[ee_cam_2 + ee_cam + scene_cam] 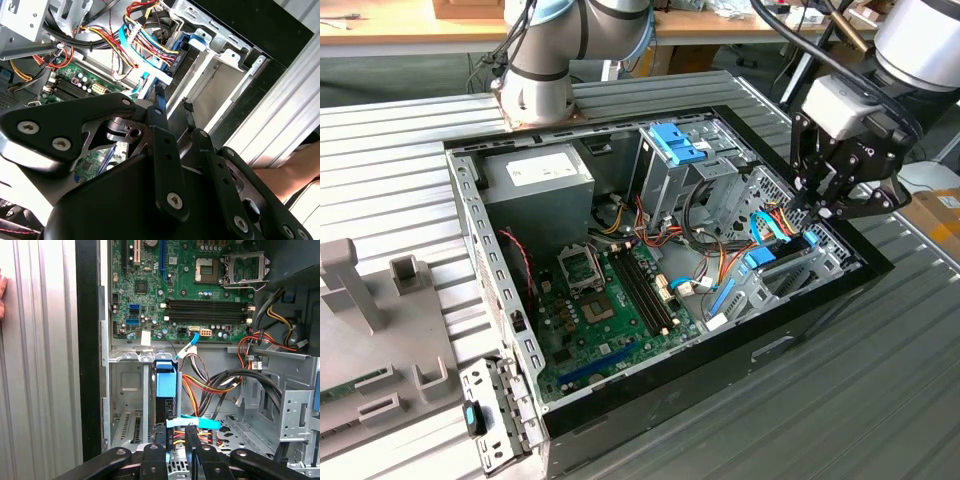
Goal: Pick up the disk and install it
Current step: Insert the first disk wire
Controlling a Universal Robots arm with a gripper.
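Going from the exterior view's left, a grey holder [370, 300] stands on the ribbed table [410, 130] beside the open computer case [490, 290]. Inside the case the green circuit board [610, 300] lies flat on the floor, and past it a pale blue latch plate [677, 143] tops the metal cage near the case's far wall. The work sits in the case's corner at the exterior view's right, against the near side wall. The disk [770, 257] lies there in the drive bay, among a bundle of coloured wires [775, 222]. In the first wrist view the disk [166, 390] shows as a dark slab with a bright blue end. Its long axis runs straight away from the fingertips toward the circuit board, and the blue end is the farther one. The gripper [815, 205] hangs just above that corner, fingers pointing down into the bay. The disk lies directly under and slightly ahead of it, very close, though contact cannot be made out. In the second wrist view the two fingers [160, 107] stand a little apart with bare bay metal between them. I judge the gripper released and carrying nothing. A thin blue cable [195, 422] crosses just beside the fingertips. A person's hand [2, 295] rests on the table outside the case wall.
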